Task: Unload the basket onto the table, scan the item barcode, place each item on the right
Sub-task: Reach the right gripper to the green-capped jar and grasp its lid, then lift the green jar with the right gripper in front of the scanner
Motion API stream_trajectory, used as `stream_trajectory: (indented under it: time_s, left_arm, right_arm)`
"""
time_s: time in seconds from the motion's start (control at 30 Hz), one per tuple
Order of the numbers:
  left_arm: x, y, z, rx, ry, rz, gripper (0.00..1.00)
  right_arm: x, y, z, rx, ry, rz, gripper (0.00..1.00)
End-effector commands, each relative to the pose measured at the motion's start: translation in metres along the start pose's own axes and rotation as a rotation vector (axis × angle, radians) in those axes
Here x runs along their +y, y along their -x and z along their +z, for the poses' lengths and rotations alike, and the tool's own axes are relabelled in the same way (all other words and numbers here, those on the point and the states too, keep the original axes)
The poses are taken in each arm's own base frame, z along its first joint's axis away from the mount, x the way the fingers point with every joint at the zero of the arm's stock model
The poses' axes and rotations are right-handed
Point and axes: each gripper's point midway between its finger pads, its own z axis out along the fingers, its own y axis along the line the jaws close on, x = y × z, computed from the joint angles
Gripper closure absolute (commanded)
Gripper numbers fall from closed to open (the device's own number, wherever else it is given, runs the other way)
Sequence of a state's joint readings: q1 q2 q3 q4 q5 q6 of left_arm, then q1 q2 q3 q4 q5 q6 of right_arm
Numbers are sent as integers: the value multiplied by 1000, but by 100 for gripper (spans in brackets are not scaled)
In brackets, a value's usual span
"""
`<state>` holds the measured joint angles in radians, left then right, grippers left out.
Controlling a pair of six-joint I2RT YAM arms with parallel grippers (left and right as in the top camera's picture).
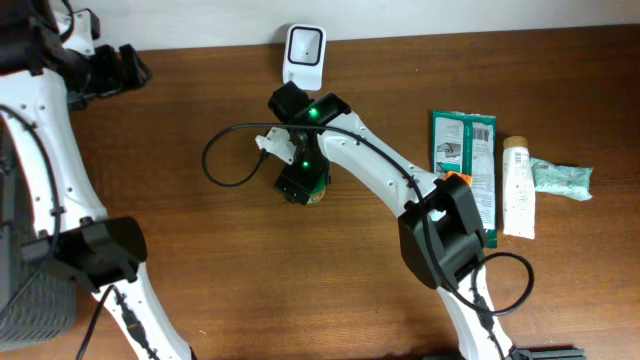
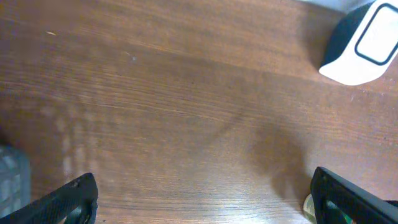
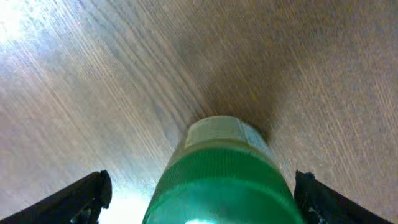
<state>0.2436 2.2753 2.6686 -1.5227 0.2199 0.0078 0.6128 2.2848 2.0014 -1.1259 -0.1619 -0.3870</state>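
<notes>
Loosely straddling green bottle (image 3: 217,180) with right jaws wide, gripping nothing, on counter (image 1: 200,250) near scanner (image 1: 303,52); left jaws wide, empty. Could knock it rolling if closed off-centre.

Overhead light makes the table (image 1: 230,290) evenly bright, with soft shadows. The right wrist view shows white glare on the wood at upper left, and the close green bottle (image 3: 217,180) is blurred; the left wrist view looks soft
</notes>
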Motion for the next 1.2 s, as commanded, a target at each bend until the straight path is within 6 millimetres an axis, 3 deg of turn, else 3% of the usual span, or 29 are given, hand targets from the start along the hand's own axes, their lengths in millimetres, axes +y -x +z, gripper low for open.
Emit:
stream_trajectory:
  time_s: [0.0, 0.13, 0.2, 0.37, 0.6, 0.73, 0.93, 1.03, 1.17]
  left_arm:
    - [-3, 0, 10, 14, -14, 7, 1]
    - [-3, 0, 9, 15, -13, 6, 1]
    - [-3, 0, 9, 15, -13, 6, 1]
    - [-3, 0, 9, 15, -13, 6, 1]
    - [-3, 0, 9, 15, -13, 6, 1]
    - [-3, 0, 9, 15, -13, 6, 1]
    - [-3, 0, 9, 15, -13, 6, 1]
    - [-2, 0, 9, 15, -13, 6, 1]
    - [-3, 0, 9, 15, -13, 6, 1]
  right_arm:
    - [-14, -4, 8, 19, -56, 70, 11]
    - [-30, -11, 6, 49, -148, 146, 22]
    - [-35, -13, 5, 40, -154, 274, 34]
    - [-39, -27, 3, 45, -141, 777, 37]
    - [-36, -25, 3, 43, -105, 793, 36]
    - [-47, -39, -1, 65, -112, 935, 36]
    - [-49, -41, -11, 75, -113, 942, 36]
    - [-48, -39, -20, 78, -111, 916, 28]
    - [-48, -40, -18, 81, -112, 914, 26]
